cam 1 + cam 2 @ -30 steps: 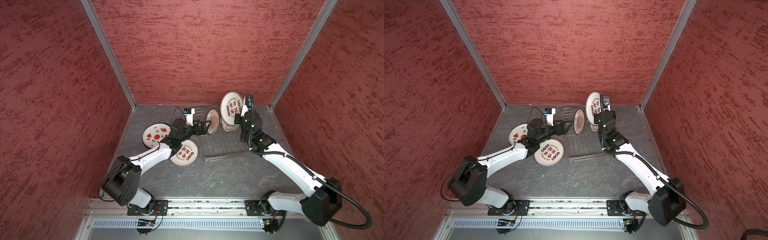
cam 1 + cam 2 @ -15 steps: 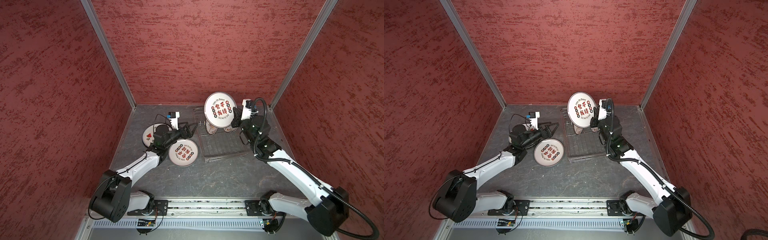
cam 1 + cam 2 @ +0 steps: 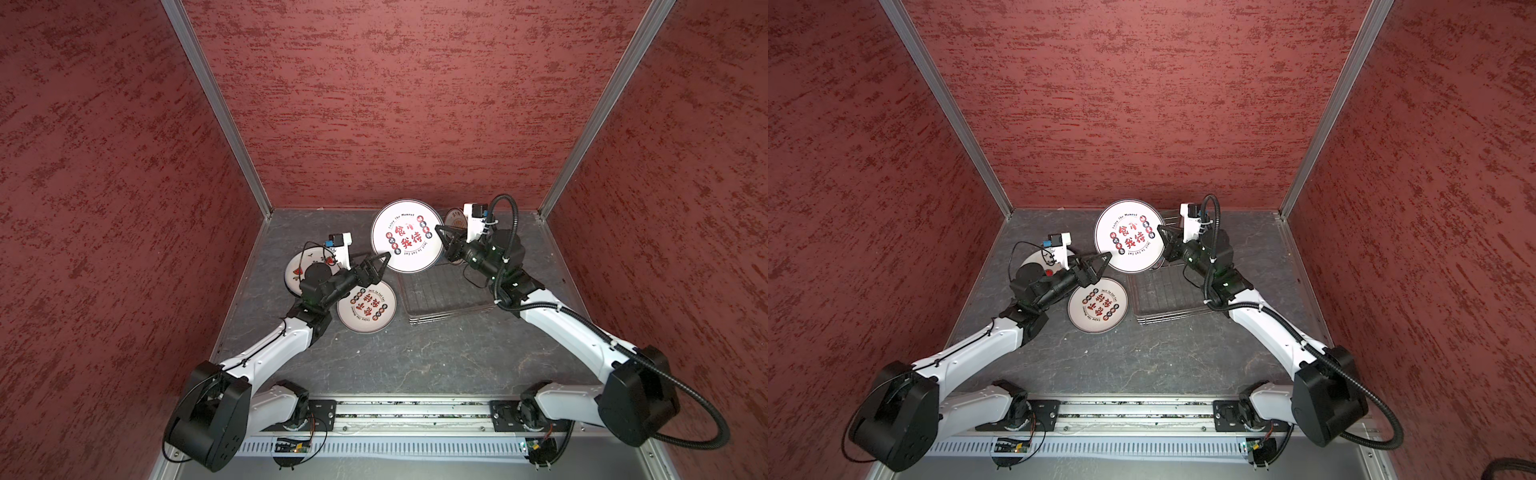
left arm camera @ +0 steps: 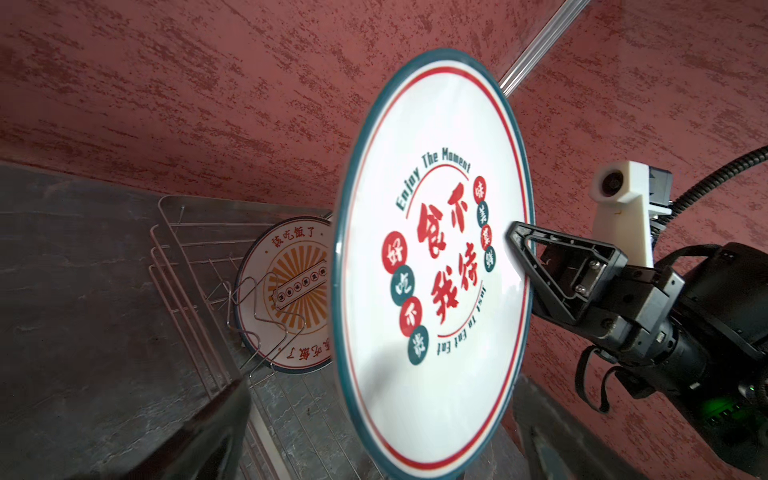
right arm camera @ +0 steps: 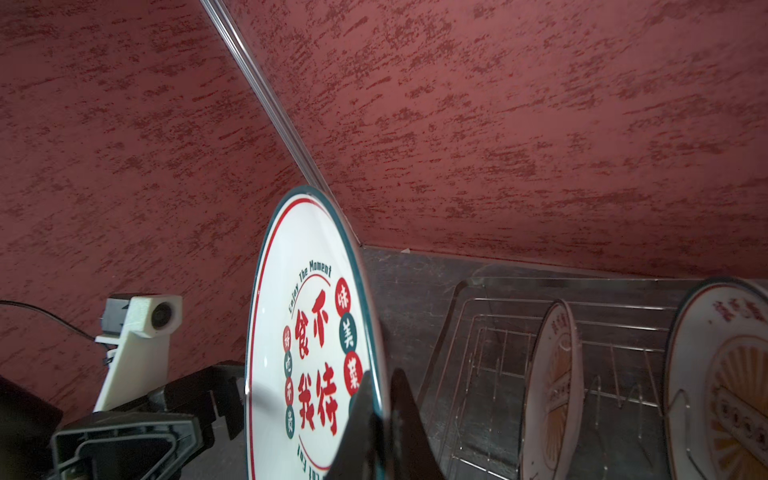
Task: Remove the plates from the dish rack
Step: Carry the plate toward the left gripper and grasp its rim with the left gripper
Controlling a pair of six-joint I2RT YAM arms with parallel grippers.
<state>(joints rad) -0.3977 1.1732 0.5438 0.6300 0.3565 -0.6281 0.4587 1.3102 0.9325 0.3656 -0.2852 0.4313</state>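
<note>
right gripper (image 3: pixel 439 229) pinches the white teal-rimmed plate (image 3: pixel 407 237) printed with red characters; left gripper (image 3: pixel 384 260) gapes wide

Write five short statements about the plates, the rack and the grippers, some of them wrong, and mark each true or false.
1. The right gripper is shut on the raised red-character plate. True.
2. The left gripper has its jaws clamped on that plate. False: they stand open at its edge.
3. The dish rack holds no plates. False: two sunburst plates stand in it.
4. A second red-character plate lies flat on the table. True.
5. The watermelon plate stands in the rack. False: it lies on the table, partly hidden by the left arm.
</note>
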